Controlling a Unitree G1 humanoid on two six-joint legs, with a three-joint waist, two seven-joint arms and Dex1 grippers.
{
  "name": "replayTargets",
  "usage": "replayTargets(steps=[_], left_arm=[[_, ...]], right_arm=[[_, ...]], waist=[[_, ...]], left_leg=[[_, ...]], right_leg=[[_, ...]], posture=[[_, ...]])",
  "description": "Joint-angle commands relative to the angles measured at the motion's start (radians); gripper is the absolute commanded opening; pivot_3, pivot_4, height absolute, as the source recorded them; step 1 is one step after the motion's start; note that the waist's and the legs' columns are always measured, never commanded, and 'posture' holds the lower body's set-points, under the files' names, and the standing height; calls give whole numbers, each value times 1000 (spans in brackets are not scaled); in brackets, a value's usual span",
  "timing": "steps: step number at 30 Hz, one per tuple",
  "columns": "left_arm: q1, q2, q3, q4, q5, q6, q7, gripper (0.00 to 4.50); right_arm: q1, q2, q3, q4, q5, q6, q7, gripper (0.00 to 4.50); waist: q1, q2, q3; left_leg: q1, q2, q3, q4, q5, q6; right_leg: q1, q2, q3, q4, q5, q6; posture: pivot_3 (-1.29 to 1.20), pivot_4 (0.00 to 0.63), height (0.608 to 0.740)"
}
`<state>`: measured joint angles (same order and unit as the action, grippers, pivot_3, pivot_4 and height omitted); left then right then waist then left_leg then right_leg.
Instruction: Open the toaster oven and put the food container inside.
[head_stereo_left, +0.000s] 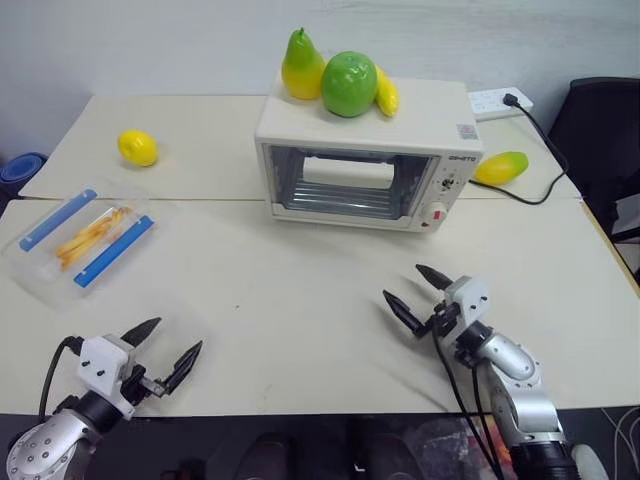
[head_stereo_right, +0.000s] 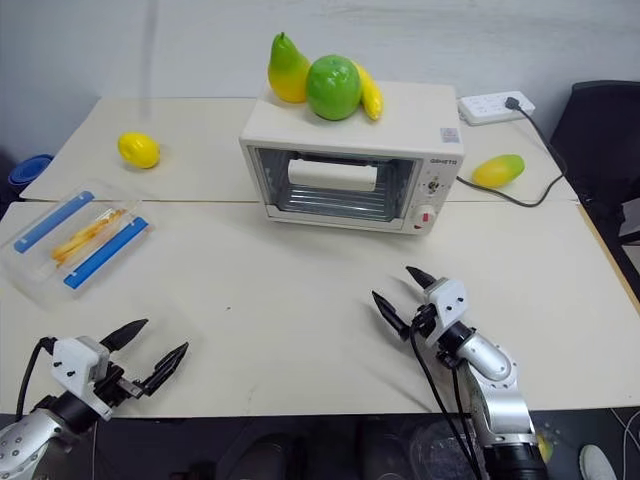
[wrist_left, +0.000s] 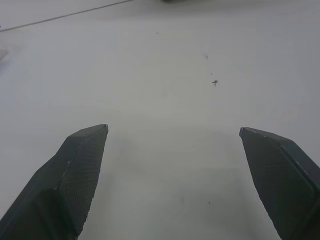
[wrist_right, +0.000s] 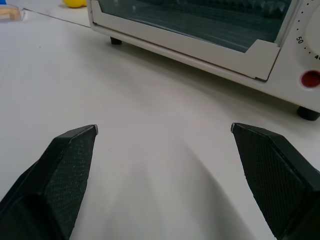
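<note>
Food container (head_stereo_left: 83, 238) holds fry-like sticks; toaster oven (head_stereo_left: 366, 160) closed.

A yellow lemon (head_stereo_left: 138, 148) is seen near the far left corner of the cream table (head_stereo_left: 300, 300). A yellow-green mango (head_stereo_left: 501, 167) is placed toward the far right edge, beside a black cable (head_stereo_left: 545, 150) that is plugged into a white power strip (head_stereo_left: 499, 101) at the far edge.
</note>
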<state>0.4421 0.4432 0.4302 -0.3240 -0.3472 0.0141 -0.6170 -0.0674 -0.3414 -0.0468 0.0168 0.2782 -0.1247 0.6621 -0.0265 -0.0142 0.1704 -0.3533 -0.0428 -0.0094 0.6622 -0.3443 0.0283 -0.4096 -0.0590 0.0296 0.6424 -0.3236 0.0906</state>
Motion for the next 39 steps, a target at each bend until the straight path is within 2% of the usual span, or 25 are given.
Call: replayTargets(steps=[1, 2, 3, 4, 6, 11, 16, 24, 27, 32, 35, 39], left_arm=[[-56, 9, 11, -17, -58, 38, 14, 4500], [-71, 25, 11, -32, -98, 79, -2, 4500], [-57, 103, 2, -67, -208, 242, -66, 4500], [-64, 139, 1, -87, -250, 290, -103, 4500], [-126, 180, 22, -93, -348, 343, -135, 4500], [-375, 269, 35, -52, -444, 408, -155, 4500], [-587, 261, -15, -22, -470, 428, -142, 4500], [-646, 214, -61, -26, -464, 457, -116, 4500], [-648, 204, -58, -30, -482, 474, -111, 4500], [-691, 208, -82, 0, -478, 495, -130, 4500], [-805, 194, -122, 99, -448, 483, -144, 3914], [-943, 182, -201, 267, -317, 402, -156, 2735]], right_arm=[[-22, -10, -13, -67, 71, 47, 30, 4470], [-28, -24, -10, -108, 100, 90, 46, 4470], [-42, -43, -11, -158, 146, 160, 58, 4470], [-62, -61, -16, -200, 176, 217, 59, 4470], [-122, -93, -27, -250, 233, 313, 64, 4470], [-302, -141, -22, -239, 288, 469, 66, 4470], [-421, -103, -17, -169, 271, 501, 36, 4470], [-471, -30, 29, -186, 239, 486, 24, 4470], [-456, -41, 56, -219, 227, 467, 64, 4470], [-366, -132, 133, -283, 158, 402, 199, 4470], [-315, -167, 150, -282, 106, 358, 222, 4500], [-285, -165, 156, -265, 66, 312, 215, 4500]], waist=[[2, 0, 0], [2, 0, 0], [2, 0, 0], [0, 0, 0], [-2, 3, 3], [0, 4, 3], [0, 4, 3], [-4, 4, 3], [-2, 4, 3], [-4, 4, 3], [1, 4, 3], [2, 4, 3]], left_leg=[[0, 0, 0, 0, 0, 0], [0, 0, -1, 0, 0, 0], [-1, 0, -1, 1, 0, 0], [-1, 0, -1, 1, 0, 0], [-1, 1, -2, 1, 0, 0], [-2, 1, -6, 1, 2, -5], [-5, 0, -8, 2, 2, -6], [-10, 1, -8, 3, 2, -6], [-16, 1, -9, 6, 3, -7], [-17, 1, -9, 6, 4, -8], [-16, 0, -9, 7, 5, -9], [-16, 0, -9, 7, 6, -10]], right_leg=[[0, 0, 0, 0, 0, 0], [0, 0, -1, 0, 0, 0], [0, 0, -1, 0, 0, 0], [0, 0, -1, 1, 0, 0], [0, 0, -1, 1, 0, 0], [-1, 0, -6, 1, -1, -2], [-2, 0, -9, 1, -1, -2], [-7, 0, -10, 3, -1, -2], [-11, 0, -11, 4, -1, -2], [-11, 0, -12, 3, -1, -2], [-12, 0, -12, 4, -1, -2], [-12, 0, -12, 5, -1, -2]], posture=[[0, 150, 740], [0, 150, 740], [0, 150, 740], [0, 150, 740], [0, 150, 740], [0, 150, 740], [0, 150, 740], [0, 150, 740], [0, 150, 740], [0, 150, 740], [0, 150, 740], [0, 150, 740]])
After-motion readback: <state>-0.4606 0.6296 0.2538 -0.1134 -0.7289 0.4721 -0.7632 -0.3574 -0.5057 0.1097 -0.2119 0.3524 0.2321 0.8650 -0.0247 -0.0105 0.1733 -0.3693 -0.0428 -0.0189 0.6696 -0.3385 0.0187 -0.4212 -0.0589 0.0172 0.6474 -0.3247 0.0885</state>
